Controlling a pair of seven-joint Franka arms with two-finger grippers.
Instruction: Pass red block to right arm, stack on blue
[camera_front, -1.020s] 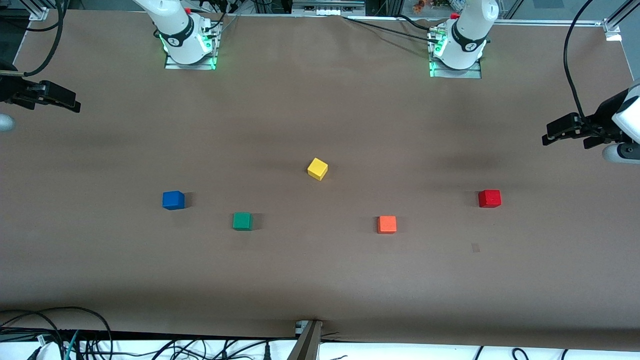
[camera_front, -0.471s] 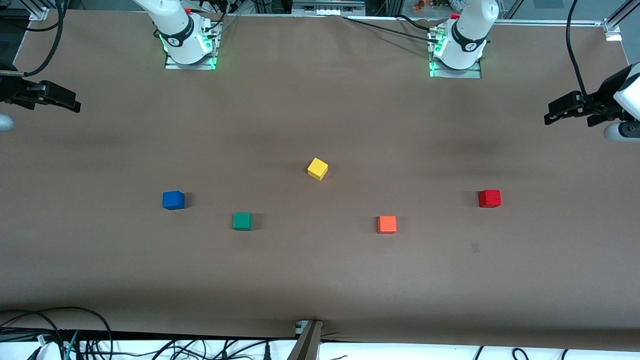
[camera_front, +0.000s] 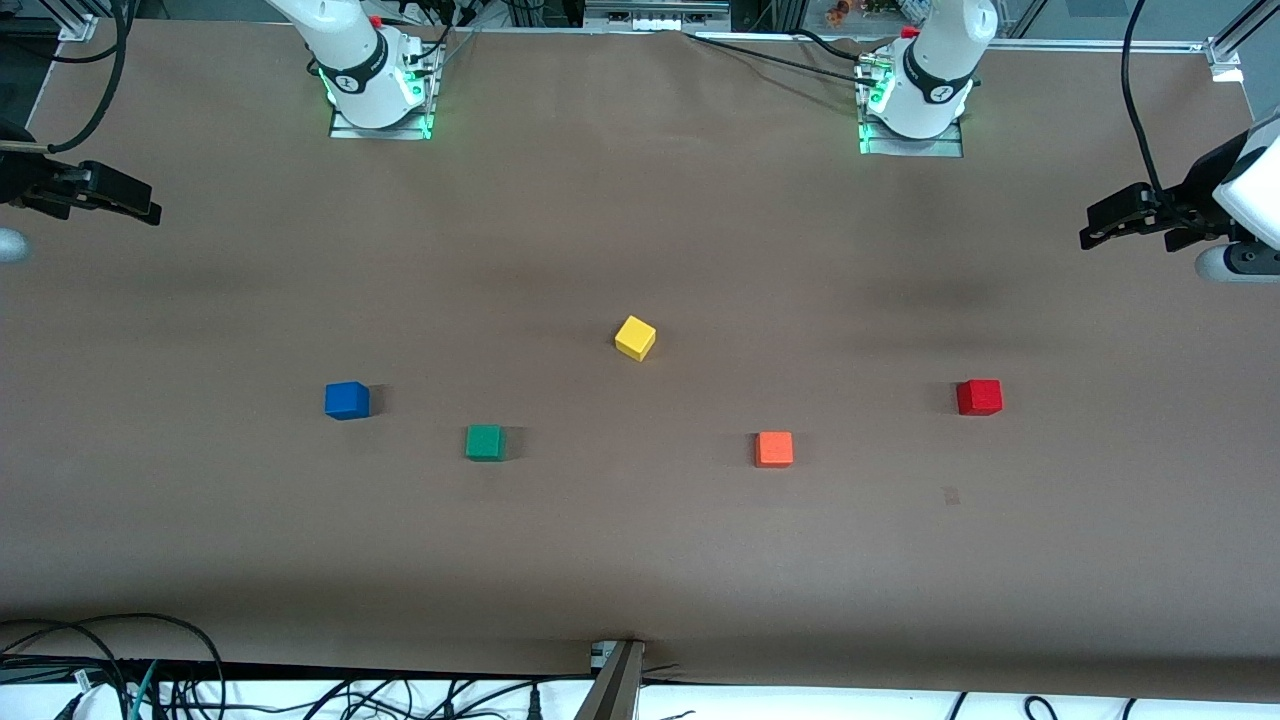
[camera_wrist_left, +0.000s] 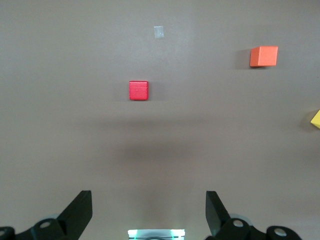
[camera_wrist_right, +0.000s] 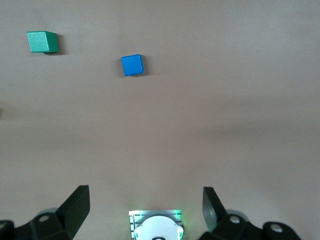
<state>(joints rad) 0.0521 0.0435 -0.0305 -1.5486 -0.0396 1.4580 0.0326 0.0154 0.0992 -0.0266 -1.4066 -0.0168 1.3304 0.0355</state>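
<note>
red block (camera_front: 979, 397) square-on, no long axis, 3 o'clock of orange cube (camera_front: 774, 449) | left gripper (camera_front: 1100, 220) wide open, empty | right gripper (camera_front: 140, 205) wide open, empty | blue (camera_wrist_right: 132, 65) skewed in right wrist view

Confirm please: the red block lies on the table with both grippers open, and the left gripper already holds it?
Not quite. The left gripper holds nothing: the red block lies apart from it on the table, as the front view shows. Both grippers are open, the right gripper too.

A robotics lab: paper-covered table (camera_front: 640, 220), loose cables (camera_front: 110, 670).
</note>
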